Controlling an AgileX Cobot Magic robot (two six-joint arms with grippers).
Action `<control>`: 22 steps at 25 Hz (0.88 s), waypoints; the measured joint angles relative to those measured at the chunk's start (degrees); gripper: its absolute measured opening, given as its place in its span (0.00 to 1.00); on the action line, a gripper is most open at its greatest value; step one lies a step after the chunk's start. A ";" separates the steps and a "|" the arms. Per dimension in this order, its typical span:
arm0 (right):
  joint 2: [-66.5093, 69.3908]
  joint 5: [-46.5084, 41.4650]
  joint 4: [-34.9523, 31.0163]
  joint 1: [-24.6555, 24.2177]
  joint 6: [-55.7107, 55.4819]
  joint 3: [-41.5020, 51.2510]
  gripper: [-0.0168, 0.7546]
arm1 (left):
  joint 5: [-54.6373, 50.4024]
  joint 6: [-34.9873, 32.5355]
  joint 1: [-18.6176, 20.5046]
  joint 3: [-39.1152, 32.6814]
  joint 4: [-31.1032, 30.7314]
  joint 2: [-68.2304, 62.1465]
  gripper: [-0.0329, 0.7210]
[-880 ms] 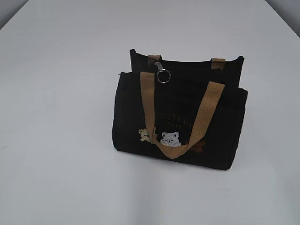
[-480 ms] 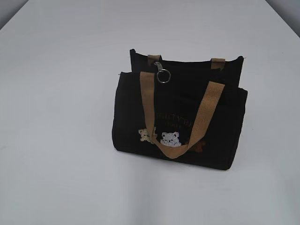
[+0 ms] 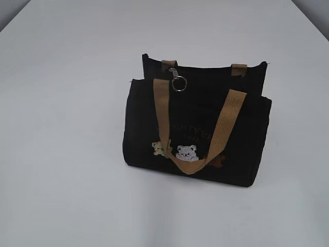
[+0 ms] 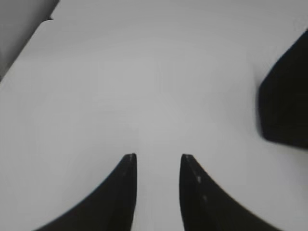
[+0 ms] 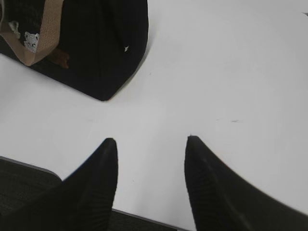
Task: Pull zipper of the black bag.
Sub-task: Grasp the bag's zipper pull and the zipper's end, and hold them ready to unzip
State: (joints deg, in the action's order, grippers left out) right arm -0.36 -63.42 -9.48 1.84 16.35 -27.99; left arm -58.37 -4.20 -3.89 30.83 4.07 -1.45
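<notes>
Bag (image 3: 198, 128) upright, zipper (image 3: 178, 81) ring dangling

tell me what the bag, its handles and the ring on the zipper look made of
Bag: matte black woven fabric, likely canvas; soft edges, embroidered bears. Handles: tan webbing, flat and limp, faintly ribbed. Ring: shiny silver metal, probably steel; thin round loop catching light.

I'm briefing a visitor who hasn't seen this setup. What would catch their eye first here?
The black bag stands alone mid-table on the white table, its tan handle draped down the front over small embroidered bears. A silver key ring on the zipper glints at its top left. Both grippers hang open, off the bag.
</notes>
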 joint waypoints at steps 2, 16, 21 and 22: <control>0.00 0.00 0.00 0.00 0.00 0.00 0.49 | 8.28 -10.05 0.00 0.36 13.30 -5.03 0.37; 0.00 0.00 0.00 0.00 0.00 0.00 0.49 | 13.01 -126.57 -0.97 4.10 93.59 -77.54 0.51; 0.00 0.00 0.00 0.00 0.00 0.00 0.49 | 11.08 -131.25 -5.19 10.29 94.83 -91.86 0.60; 0.00 0.00 0.00 0.00 0.00 0.00 0.49 | 11.25 -131.79 -5.90 11.33 94.96 -93.67 0.62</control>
State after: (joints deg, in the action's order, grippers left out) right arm -0.36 -63.42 -9.48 1.84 16.35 -27.99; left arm -47.12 -135.99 -9.79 42.16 99.03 -95.12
